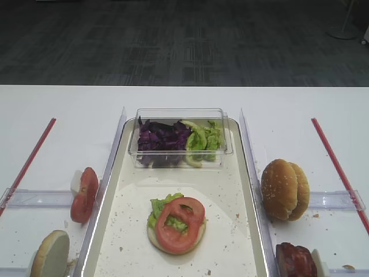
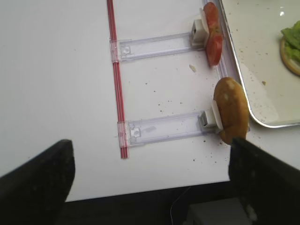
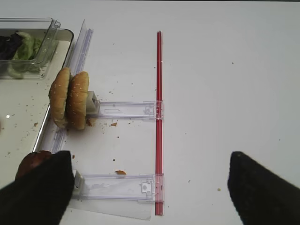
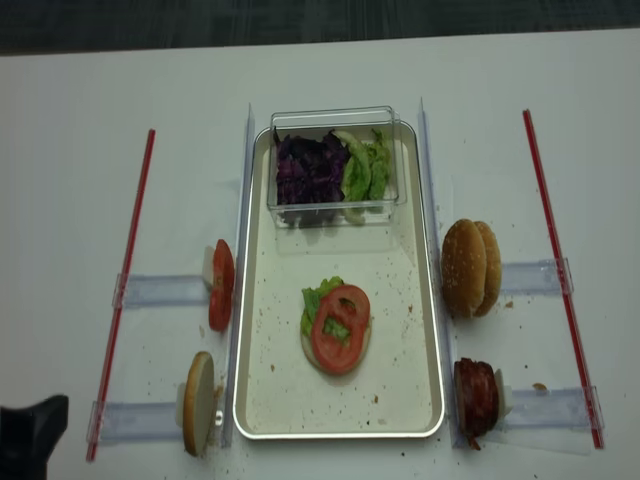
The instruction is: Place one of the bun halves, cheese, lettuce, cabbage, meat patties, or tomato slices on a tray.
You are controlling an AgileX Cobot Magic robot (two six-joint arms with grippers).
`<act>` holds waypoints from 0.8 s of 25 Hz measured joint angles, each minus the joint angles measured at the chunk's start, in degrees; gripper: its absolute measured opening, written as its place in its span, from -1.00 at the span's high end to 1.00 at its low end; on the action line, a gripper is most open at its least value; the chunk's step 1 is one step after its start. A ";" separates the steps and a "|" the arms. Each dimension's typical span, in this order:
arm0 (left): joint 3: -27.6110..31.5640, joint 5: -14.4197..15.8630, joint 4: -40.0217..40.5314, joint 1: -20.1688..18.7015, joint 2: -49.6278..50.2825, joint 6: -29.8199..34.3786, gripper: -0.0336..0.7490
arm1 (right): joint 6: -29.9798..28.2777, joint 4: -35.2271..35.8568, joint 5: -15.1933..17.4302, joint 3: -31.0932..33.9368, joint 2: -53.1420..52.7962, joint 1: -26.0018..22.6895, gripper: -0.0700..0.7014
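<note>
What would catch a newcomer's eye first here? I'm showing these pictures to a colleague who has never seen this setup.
Probably the half-built burger in the middle of the tray: a tomato slice with a hole through it, lying on lettuce and a bun half. Behind it, a clear tub at the tray's far end holds purple cabbage beside green leaves. Spare buns, patties and tomato slices stand on edge in racks either side.

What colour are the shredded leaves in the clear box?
Dark purple: the cabbage beside the light green lettuce. Best seen in the exterior high view.
</note>
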 joint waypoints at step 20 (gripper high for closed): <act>9.19 -2.39 -1.15 0.37 -15.39 -0.58 -0.65 | 0.00 0.00 0.00 0.00 0.00 0.00 -0.94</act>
